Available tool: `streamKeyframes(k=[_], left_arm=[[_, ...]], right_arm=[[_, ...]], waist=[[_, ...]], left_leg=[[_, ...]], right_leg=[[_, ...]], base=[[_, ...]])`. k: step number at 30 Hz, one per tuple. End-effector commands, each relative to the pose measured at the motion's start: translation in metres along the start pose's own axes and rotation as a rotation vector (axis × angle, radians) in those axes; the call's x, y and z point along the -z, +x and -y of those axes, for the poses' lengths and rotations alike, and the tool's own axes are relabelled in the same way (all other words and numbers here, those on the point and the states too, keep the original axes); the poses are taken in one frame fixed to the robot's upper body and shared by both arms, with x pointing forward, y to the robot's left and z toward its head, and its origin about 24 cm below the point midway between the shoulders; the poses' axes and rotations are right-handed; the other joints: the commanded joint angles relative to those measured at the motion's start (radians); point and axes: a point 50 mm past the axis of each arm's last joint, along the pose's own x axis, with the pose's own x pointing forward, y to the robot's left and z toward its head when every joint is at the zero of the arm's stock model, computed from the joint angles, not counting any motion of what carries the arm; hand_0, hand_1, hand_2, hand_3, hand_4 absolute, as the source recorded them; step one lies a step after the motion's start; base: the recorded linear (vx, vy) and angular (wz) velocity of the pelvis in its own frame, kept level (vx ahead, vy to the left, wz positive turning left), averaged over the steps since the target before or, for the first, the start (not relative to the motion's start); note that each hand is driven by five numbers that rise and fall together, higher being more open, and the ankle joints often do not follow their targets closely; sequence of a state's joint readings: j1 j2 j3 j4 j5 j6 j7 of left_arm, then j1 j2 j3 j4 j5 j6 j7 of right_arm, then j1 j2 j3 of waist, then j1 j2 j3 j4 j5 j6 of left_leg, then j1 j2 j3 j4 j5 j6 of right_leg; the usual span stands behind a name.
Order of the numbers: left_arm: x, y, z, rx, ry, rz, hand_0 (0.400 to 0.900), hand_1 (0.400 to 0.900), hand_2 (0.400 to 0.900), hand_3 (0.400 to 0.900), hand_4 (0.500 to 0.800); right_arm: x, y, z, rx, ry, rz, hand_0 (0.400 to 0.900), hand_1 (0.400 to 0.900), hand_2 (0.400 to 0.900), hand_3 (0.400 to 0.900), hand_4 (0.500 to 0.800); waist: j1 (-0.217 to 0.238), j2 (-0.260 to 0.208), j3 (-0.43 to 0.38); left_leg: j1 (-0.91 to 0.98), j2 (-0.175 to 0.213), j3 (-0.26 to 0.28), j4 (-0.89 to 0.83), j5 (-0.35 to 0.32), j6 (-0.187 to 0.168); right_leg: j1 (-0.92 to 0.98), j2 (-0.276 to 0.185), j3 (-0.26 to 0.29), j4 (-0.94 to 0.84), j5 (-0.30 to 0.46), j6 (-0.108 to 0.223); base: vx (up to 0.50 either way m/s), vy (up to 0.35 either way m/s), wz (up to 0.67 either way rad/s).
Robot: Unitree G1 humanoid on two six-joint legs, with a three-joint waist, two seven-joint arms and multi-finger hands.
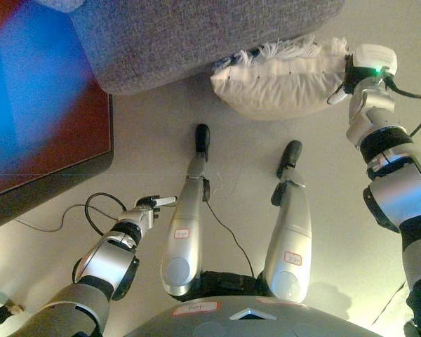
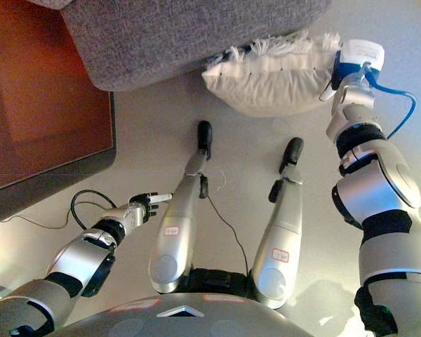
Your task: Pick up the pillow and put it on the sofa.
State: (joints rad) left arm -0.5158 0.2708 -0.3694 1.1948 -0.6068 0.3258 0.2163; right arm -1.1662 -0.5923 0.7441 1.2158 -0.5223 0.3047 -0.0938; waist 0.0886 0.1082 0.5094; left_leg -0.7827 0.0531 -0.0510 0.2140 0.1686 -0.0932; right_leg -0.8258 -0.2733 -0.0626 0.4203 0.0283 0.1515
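The cream-white fabric pillow with a fringed edge (image 1: 284, 83) lies on the pale floor (image 1: 147, 133), tucked right against the foot of the grey upholstered sofa (image 1: 196, 35), its fringe touching or slipping just under the sofa's overhang. It looks soft and light, plump in the middle, the sort of thing that sags and folds when lifted by one corner. A grip on the bulging side, with a good bunch of fabric and filling, would likely hold better than the fringe (those loose tassels could slip or tear free).

The right robot hand (image 1: 349, 74) is at the pillow's right end, pressed into it, and here is the trouble: its fingers are buried behind the wrist and the cushion, so I cannot tell whether they are closed on fabric or merely resting there. The left robot hand (image 1: 149, 206) hangs low over the floor, well apart from the pillow, holding nothing, one white-tipped finger pointing out straight, the others spread open.

The sofa's seat is cut off at the top, so the landing spot is unseen. A dark red rug or panel (image 2: 49, 91) sits to the left, partly out of view.
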Motion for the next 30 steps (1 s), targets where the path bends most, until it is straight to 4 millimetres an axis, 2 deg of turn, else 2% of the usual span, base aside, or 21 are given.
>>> streamKeyframes(k=[1, 11, 15, 16, 17, 18, 21, 30], left_arm=[[0.024, 0.002, -0.009, -0.074, -0.023, -0.107, 0.9, 0.9, 0.9, 0.9, 0.8], [0.027, 0.002, -0.005, -0.069, -0.106, -0.127, 0.9, 0.9, 0.9, 0.9, 0.8], [0.03, 0.001, -0.003, -0.065, -0.14, -0.126, 0.9, 0.9, 0.9, 0.9, 0.8], [0.031, 0.002, -0.004, -0.064, -0.14, -0.124, 0.9, 0.9, 0.9, 0.9, 0.8], [0.033, 0.002, -0.005, -0.06, -0.144, -0.123, 0.9, 0.9, 0.9, 0.9, 0.8], [0.035, 0.002, -0.005, -0.058, -0.147, -0.123, 0.9, 0.9, 0.9, 0.9, 0.8], [0.041, 0.003, -0.008, -0.051, -0.154, -0.121, 0.9, 0.9, 0.9, 0.9, 0.8], [0.055, 0.003, -0.013, -0.018, -0.154, -0.09, 0.9, 0.9, 0.9, 0.9, 0.8]], right_arm=[[0.025, 0.005, 0.06, 0.161, -0.084, -0.063, 0.9, 0.9, 0.9, 0.9, 0.8], [0.008, 0.003, 0.1, 0.22, 0.0, -0.049, 0.9, 0.9, 0.9, 0.9, 0.8], [-0.002, 0.001, 0.116, 0.173, 0.049, -0.02, 0.9, 0.9, 0.9, 0.9, 0.8], [-0.003, 0.001, 0.117, 0.167, 0.056, -0.014, 0.757, 0.757, 0.757, 0.757, 0.714], [-0.007, 0.0, 0.121, 0.139, 0.108, 0.024, 0.451, 0.451, 0.451, 0.451, 0.531], [-0.009, 0.0, 0.123, 0.138, 0.144, 0.039, 0.4, 0.4, 0.4, 0.4, 0.5], [-0.009, -0.001, 0.13, 0.169, 0.234, 0.062, 0.4, 0.4, 0.4, 0.4, 0.5], [0.005, -0.002, 0.143, 0.21, 0.261, 0.034, 0.4, 0.4, 0.4, 0.4, 0.5]], waist=[[0.016, 0.08, 0.011], [0.048, 0.121, 0.011], [0.063, 0.137, 0.011], [0.065, 0.139, 0.011], [0.07, 0.145, 0.011], [0.072, 0.147, 0.011], [0.079, 0.156, 0.011], [0.1, 0.172, 0.011]], left_leg=[[-0.035, 0.006, -0.048, 0.062, -0.064, 0.023], [-0.178, 0.009, -0.058, 0.091, -0.039, 0.018], [-0.224, 0.012, -0.06, 0.103, -0.034, 0.012], [-0.229, 0.013, -0.06, 0.104, -0.033, 0.012], [-0.245, 0.013, -0.063, 0.108, -0.03, 0.01], [-0.253, 0.012, -0.064, 0.112, -0.029, 0.009], [-0.272, 0.01, -0.068, 0.12, -0.028, 0.006], [-0.271, 0.009, -0.074, 0.092, -0.018, 0.006]], right_leg=[[-0.066, 0.026, 0.027, 0.085, -0.033, -0.023], [-0.214, 0.028, 0.046, 0.157, -0.053, -0.029], [-0.261, 0.028, 0.056, 0.182, -0.063, -0.031], [-0.267, 0.027, 0.057, 0.186, -0.064, -0.032], [-0.282, 0.028, 0.06, 0.197, -0.07, -0.033], [-0.289, 0.029, 0.061, 0.203, -0.072, -0.034], [-0.309, 0.033, 0.067, 0.218, -0.078, -0.035], [-0.305, 0.029, 0.049, 0.184, -0.068, -0.033]], base=[[-0.02, 0.047, 0.09], [-0.04, 0.033, 0.09], [-0.03, 0.034, 0.05], [-0.02, 0.026, 0.07], [-0.01, 0.024, 0.07], [-0.01, 0.03, 0.07], [0.0, 0.017, 0.03], [0.0, 0.019, -0.01]])
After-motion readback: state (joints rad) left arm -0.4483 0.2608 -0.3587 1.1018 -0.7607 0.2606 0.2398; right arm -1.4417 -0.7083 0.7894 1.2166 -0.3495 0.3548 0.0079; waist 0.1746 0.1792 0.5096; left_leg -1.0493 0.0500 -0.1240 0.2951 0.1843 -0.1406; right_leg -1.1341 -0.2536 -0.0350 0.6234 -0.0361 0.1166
